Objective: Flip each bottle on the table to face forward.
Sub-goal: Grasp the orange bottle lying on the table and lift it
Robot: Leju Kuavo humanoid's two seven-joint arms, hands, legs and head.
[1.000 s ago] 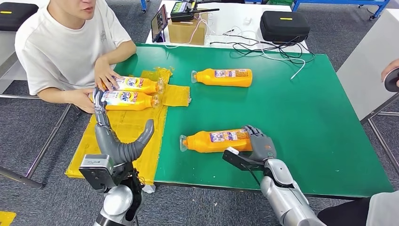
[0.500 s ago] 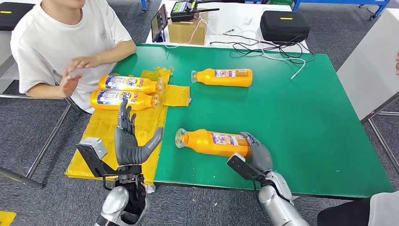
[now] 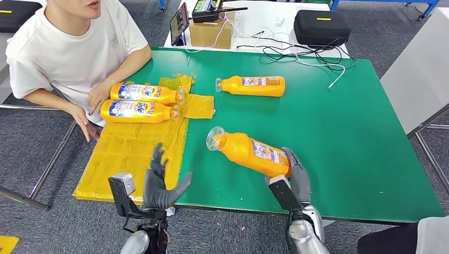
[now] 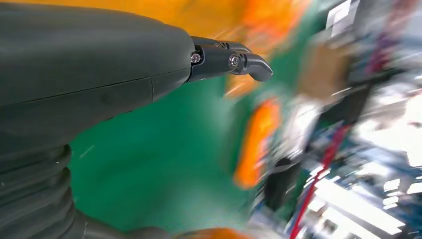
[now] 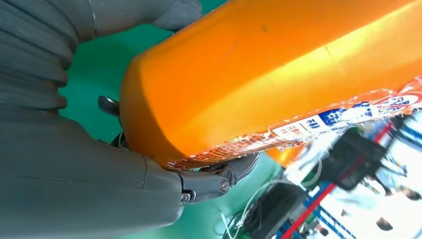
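Bottles are lying across a green table (image 3: 344,132) as a person in a white T-shirt (image 3: 69,47) is sitting at its far-left corner, one hand (image 3: 98,95) resting by the yellow mat (image 3: 132,153) that is covering the table's left end. Two orange bottles are lying side by side on that mat with their printed labels up, the farther one (image 3: 145,93) just beside the nearer one (image 3: 138,111), both caps pointing toward the table's middle. Near the front edge, the robot's left hand (image 3: 159,185) is hovering above the mat's near corner with its fingers spread and pointing level, away from the robot, holding nothing; in the left wrist view its dark fingertips (image 4: 249,64) are standing clear of the blurred green surface. Farther back, near the middle of the table, a third bottle (image 3: 251,85) is lying on its side, label up, well apart from the others. At the front, the right hand (image 3: 296,177) is gripping the base of a fourth bottle (image 3: 249,152), which is tilting with its clear cap raised toward the left and away from the robot. The right wrist view is showing the thumb (image 5: 174,12) and fingers (image 5: 219,181) wrapping around that bottle's orange body (image 5: 278,84) beside the label edge. Beyond the table, a cardboard box (image 3: 210,33), a black case (image 3: 321,26) and loose cables (image 3: 296,53) are sitting on a white bench.
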